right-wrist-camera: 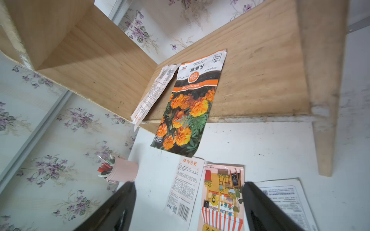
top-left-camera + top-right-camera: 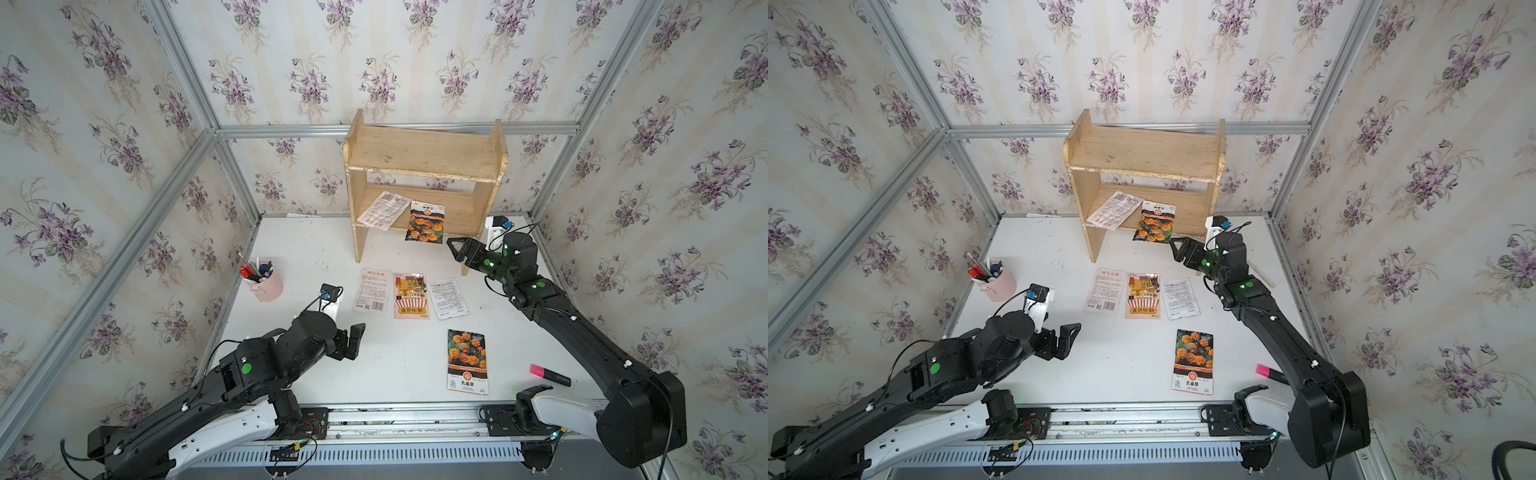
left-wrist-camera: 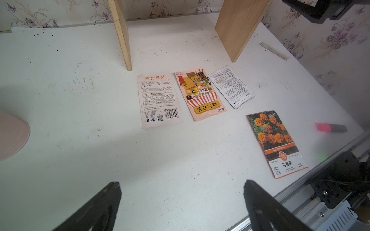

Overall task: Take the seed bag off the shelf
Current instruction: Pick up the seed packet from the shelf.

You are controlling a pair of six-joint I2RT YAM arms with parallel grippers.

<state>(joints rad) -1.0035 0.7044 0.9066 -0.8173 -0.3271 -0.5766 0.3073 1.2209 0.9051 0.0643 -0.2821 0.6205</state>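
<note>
The light wooden shelf (image 2: 424, 153) (image 2: 1142, 153) stands at the back of the table against the wall. On its lower board (image 1: 260, 80) lies an orange-marigold seed bag (image 2: 425, 222) (image 2: 1154, 222) (image 1: 188, 108), its lower half hanging over the front edge. A white printed seed bag (image 2: 382, 210) (image 1: 154, 92) lies beside it. My right gripper (image 2: 455, 249) (image 2: 1177, 249) (image 1: 188, 185) is open, just right of and below the marigold bag's hanging end, touching nothing. Open and empty, my left gripper (image 2: 351, 338) (image 3: 181, 183) hovers over the front left of the table.
Three seed bags (image 2: 410, 295) lie in a row in front of the shelf, and another marigold bag (image 2: 467, 361) lies nearer the front. A pink cup of pens (image 2: 266, 282) stands at the left. A pink highlighter (image 2: 548, 374) lies front right. Walls close three sides.
</note>
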